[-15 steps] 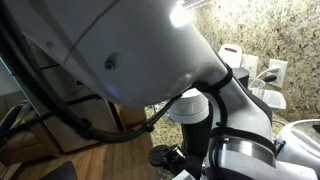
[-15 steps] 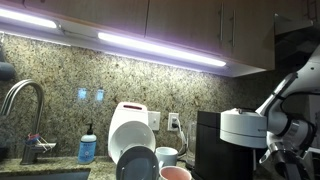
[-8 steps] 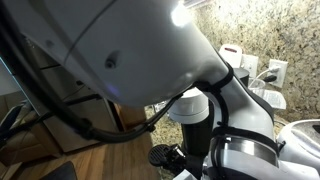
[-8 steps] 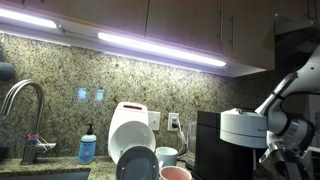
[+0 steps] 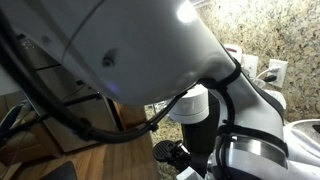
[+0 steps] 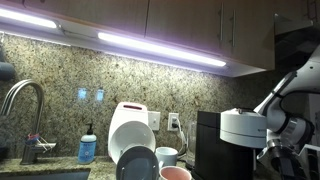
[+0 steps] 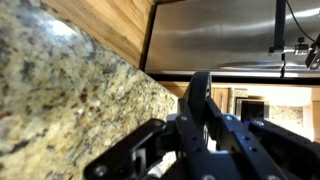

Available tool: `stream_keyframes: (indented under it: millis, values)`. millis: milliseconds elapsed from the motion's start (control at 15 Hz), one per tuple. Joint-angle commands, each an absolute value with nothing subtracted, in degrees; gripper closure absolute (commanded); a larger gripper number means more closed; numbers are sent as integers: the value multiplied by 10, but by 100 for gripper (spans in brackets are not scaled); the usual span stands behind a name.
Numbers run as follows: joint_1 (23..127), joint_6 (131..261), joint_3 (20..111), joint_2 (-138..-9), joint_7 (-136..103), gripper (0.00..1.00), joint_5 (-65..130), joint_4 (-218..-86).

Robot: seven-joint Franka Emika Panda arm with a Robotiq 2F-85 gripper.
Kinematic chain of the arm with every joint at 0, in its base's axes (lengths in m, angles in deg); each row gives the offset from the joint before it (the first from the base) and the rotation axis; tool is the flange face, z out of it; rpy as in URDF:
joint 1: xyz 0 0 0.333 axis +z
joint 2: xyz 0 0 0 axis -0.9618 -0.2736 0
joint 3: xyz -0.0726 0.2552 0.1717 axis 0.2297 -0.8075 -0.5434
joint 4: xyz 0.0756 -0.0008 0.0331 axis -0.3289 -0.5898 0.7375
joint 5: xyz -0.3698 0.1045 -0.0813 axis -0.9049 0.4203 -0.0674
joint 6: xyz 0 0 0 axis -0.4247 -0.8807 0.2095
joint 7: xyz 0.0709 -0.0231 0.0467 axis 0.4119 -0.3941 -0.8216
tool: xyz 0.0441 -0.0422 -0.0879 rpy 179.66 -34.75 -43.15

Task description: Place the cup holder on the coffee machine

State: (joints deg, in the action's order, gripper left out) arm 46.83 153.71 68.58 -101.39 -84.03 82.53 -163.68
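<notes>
In the wrist view my gripper [image 7: 202,120] is shut on the cup holder [image 7: 200,92], a thin black disc held on edge between the fingers and pointing at the granite counter top and wood floor. The coffee machine [image 6: 236,142], black with a white dome head, stands at the right of the counter. My arm [image 6: 287,105] reaches down just to its right, and the gripper there is cut off by the frame edge. In an exterior view the arm [image 5: 130,50] fills most of the picture, with part of the machine [image 5: 196,118] behind it.
A white cutting board [image 6: 130,125] stands left of the machine, with dark plates [image 6: 135,163] and cups [image 6: 167,156] in front. A faucet [image 6: 25,100] and a soap bottle [image 6: 88,147] are at the far left. Cabinets hang overhead.
The arm has shifted a little in the close exterior view. The cup holder stays in the gripper.
</notes>
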Motion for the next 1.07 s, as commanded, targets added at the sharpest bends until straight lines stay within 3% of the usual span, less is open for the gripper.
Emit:
stream_keyframes:
  millis: [0, 1000]
  values:
    - [466, 1525, 685, -1015, -847, 95, 843, -1629]
    - [458, 1520, 688, -1017, -873, 95, 853, -1645]
